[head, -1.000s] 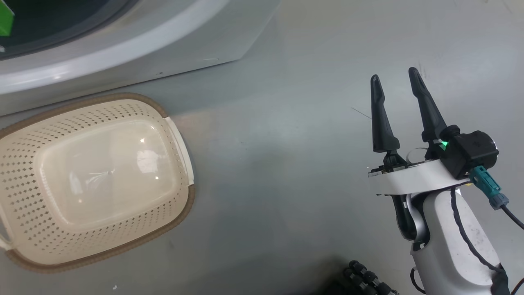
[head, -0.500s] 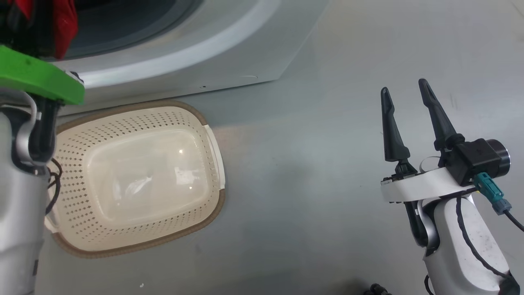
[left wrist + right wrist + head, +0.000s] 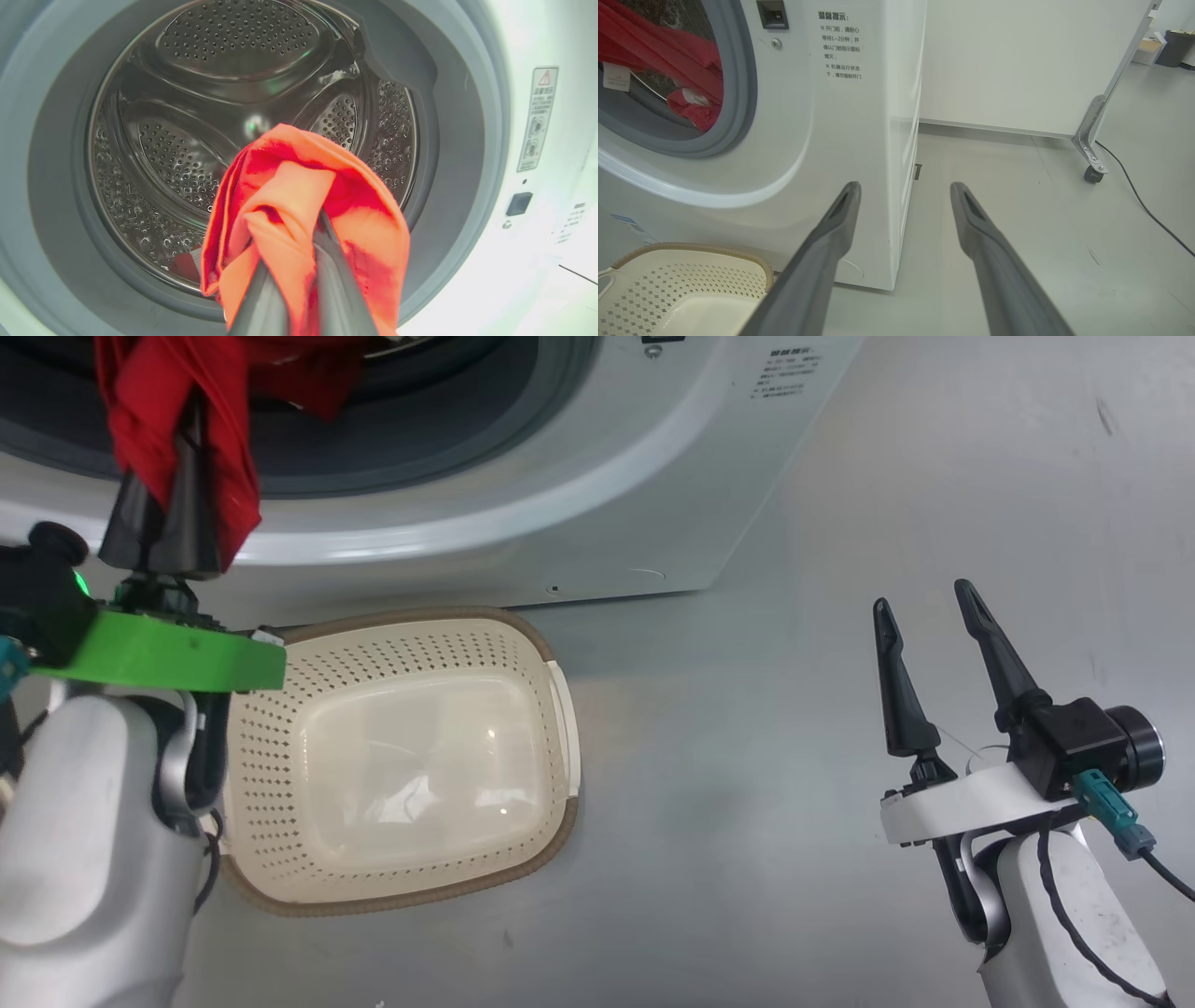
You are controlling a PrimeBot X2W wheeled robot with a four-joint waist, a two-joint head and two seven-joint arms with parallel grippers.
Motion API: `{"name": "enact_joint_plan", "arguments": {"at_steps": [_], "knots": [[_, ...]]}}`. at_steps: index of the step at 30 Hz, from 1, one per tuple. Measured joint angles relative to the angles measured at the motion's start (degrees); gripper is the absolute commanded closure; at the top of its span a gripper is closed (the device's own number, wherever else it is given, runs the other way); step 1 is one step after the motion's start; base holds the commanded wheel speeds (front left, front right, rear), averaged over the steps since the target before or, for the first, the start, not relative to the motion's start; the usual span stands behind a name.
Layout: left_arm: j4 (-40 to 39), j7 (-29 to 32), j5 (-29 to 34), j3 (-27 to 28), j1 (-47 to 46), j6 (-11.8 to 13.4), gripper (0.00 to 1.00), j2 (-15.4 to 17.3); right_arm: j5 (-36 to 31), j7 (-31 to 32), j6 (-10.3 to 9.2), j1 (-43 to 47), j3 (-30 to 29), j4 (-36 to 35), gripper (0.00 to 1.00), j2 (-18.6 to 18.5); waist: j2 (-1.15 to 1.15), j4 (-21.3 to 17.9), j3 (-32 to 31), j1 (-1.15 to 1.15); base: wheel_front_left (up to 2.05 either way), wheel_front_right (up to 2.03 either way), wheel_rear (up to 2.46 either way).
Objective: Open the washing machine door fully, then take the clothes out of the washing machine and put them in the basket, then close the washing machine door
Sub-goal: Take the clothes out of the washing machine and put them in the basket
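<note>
Pinching a fold of the red garment (image 3: 149,420), my left gripper (image 3: 177,495) has its two dark fingers drawn nearly together, with cloth bunched over and between them. It hangs at the mouth of the washing machine (image 3: 597,485), in front of the grey rubber ring (image 3: 448,140). The rest of the garment trails back into the steel perforated drum (image 3: 233,46), where the right wrist view shows more red folds and small white labels (image 3: 615,77).

The cream basket (image 3: 523,625) sits on the floor (image 3: 747,756) just in front of the machine, below and to the right of the held cloth, with nothing in it. My right gripper (image 3: 922,599) hovers well apart over bare floor, its fingers spread wide and holding nothing.

I judge the fabric to be light, soft and limp. It should drape and stretch rather than keep any shape, and a trailing end could snag on the ring. A thick gathered bunch looks like the safest place to hold.
</note>
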Motion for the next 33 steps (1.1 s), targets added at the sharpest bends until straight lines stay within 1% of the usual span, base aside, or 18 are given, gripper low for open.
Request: {"name": "enact_joint_plan", "arguments": {"at_steps": [4, 5, 10, 14, 16, 21, 26, 27, 33], "knots": [[-0.4, 0.1, 1.4, -1.5, 3.1, 0.4, 1.00, -1.0, -0.5, 0.0, 0.18, 1.2, 0.0, 0.7, 0.00, 0.0, 0.00, 1.4, -2.4, 0.00, 0.00, 0.00, 0.00], [-0.6, 0.1, 1.7, -1.8, 3.9, 0.5, 1.00, -1.1, -0.5, 0.0, 0.45, 1.5, -0.1, 0.9, 0.00, 0.0, 0.00, 1.7, -3.1, 0.00, 0.00, 0.00, 0.00], [-2.3, 0.0, 3.5, -2.4, 6.4, 1.0, 1.00, -1.1, -0.5, 0.0, 0.54, 3.4, -0.1, 1.8, 0.00, 0.1, 0.00, 3.0, -6.5, 0.00, 0.00, 0.00, 0.00], [-4.2, 0.0, 4.4, -2.6, 8.4, 1.5, 1.00, -1.2, -0.6, 0.0, 0.63, 5.1, 0.0, 2.3, 0.00, 0.3, 0.00, 3.8, -9.3, 0.00, 0.00, 0.00, 0.00], [-5.4, 0.0, 4.5, -2.6, 9.4, 1.6, 1.00, -1.3, -0.6, 0.0, 1.00, 6.0, 0.1, 2.5, 0.00, 0.3, 0.00, 4.2, -10.7, 0.00, 0.00, 0.00, 0.00], [-9.0, 0.0, 5.1, -2.6, 11.9, 2.4, 1.00, -1.4, -1.0, 0.0, 1.01, 7.6, 0.1, 2.4, 0.00, 0.5, 0.00, 5.0, -13.5, 0.00, 0.00, 0.00, 0.00], [-10.6, 0.0, 5.3, -3.4, 14.3, 2.5, 1.00, -1.6, -1.0, 0.0, 1.05, 8.2, 0.3, 2.1, 0.00, 0.6, 0.00, 5.7, -14.7, 0.00, 0.00, 0.00, 0.00], [-10.4, 0.0, 5.3, -4.1, 16.1, 2.5, 1.00, -1.6, -1.0, 0.0, 1.19, 8.2, 0.5, 2.0, 0.00, 0.7, 0.00, 5.9, -14.9, 0.00, 0.00, 0.00, 0.00], [-8.6, 1.7, 4.1, -5.6, 20.2, 2.6, 1.00, -2.0, -1.3, 0.0, 1.52, 8.2, 0.9, 1.3, 0.00, 0.8, 0.00, 5.7, -14.2, 0.00, 0.00, 0.00, 0.00]]}}
